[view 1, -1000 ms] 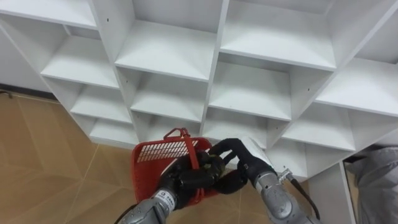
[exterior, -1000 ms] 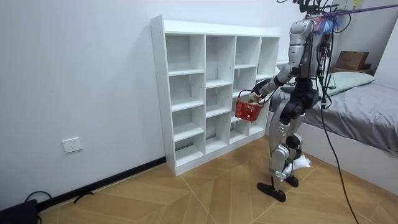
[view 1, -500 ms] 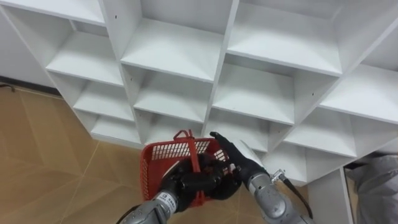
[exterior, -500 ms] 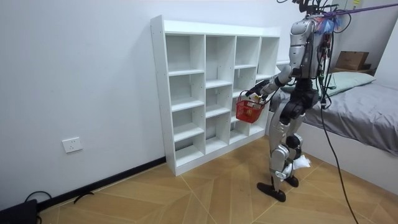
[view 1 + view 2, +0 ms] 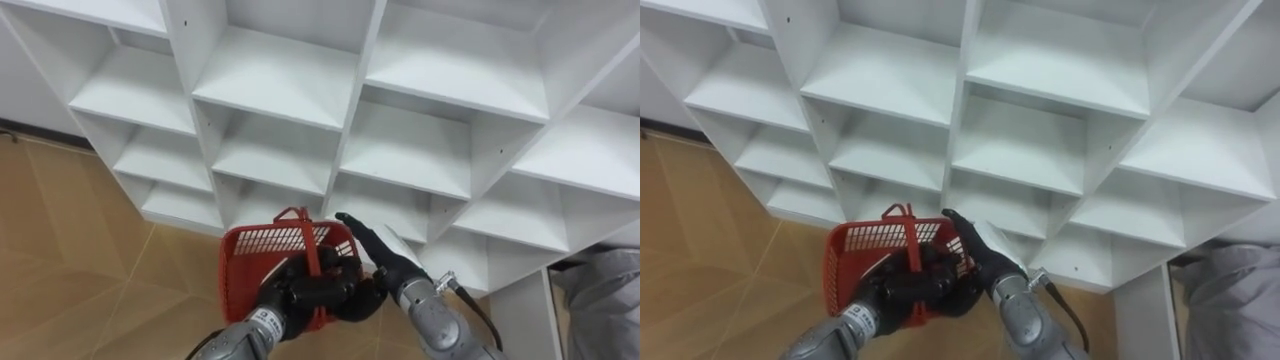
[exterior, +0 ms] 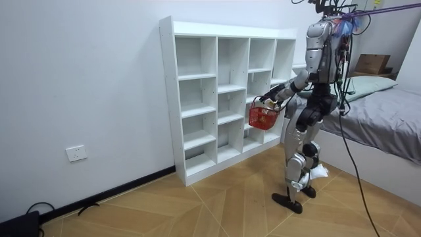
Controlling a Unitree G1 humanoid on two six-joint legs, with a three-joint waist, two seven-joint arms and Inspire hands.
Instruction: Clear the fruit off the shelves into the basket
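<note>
A red mesh basket (image 5: 262, 250) hangs in front of the white closet's (image 5: 270, 85) lower shelves. My left hand (image 5: 300, 292) is shut on its red handle (image 5: 304, 238) from below. Over the basket's right rim lies my right hand (image 5: 368, 250), open, with its fingers straight and pointing toward the shelves. The hands hide most of the basket's inside, so I cannot tell what lies in it. All the shelf compartments in view are bare. In the room view I stand upright facing the closet (image 6: 197, 76), holding the basket (image 6: 262, 118) at waist height against its right columns.
Wooden floor (image 5: 70, 260) lies below and to the left of the closet. A bed (image 6: 388, 118) stands close behind me at the room view's right. A white panel's edge (image 5: 520, 310) rises at my lower right.
My right hand's fingers have straightened from a curl over the basket. The left hand keeps hold of the handle. The view has shifted slightly.
</note>
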